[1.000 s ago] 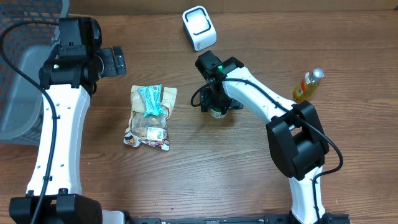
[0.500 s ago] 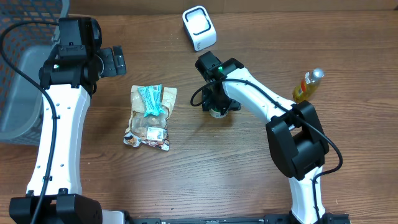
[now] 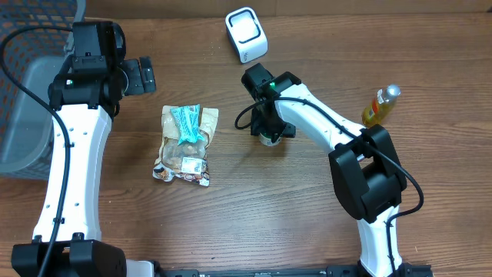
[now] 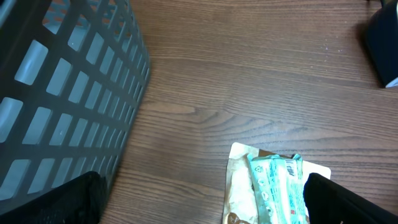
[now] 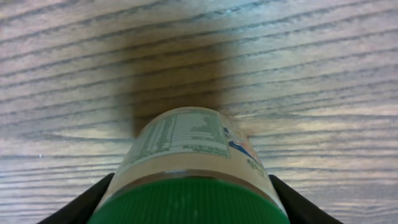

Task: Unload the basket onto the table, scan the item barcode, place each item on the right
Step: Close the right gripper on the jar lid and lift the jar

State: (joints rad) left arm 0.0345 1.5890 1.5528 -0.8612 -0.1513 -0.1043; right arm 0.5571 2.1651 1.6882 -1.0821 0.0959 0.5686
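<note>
A small jar point(image 3: 268, 138) with a green lid and a printed label stands on the wooden table, below the white barcode scanner point(image 3: 246, 35). My right gripper point(image 3: 268, 132) is down over the jar. In the right wrist view the jar point(image 5: 186, 143) fills the space between the black fingers point(image 5: 84, 205), which lie against both of its sides. My left gripper point(image 3: 146, 75) hovers open at the upper left. In its own view the left gripper point(image 4: 202, 202) holds nothing, with the snack bag and its teal packet partly in view between its fingers.
A snack bag with a teal packet on top point(image 3: 184, 145) lies left of centre, also seen as the snack bag point(image 4: 273, 186) from the left wrist. A grey slotted basket point(image 3: 31, 115) sits at the left edge. A yellow bottle point(image 3: 382, 106) stands at the right.
The right gripper's jaws have narrowed onto the jar's sides. The jar, the left arm and everything else stay where they were.
</note>
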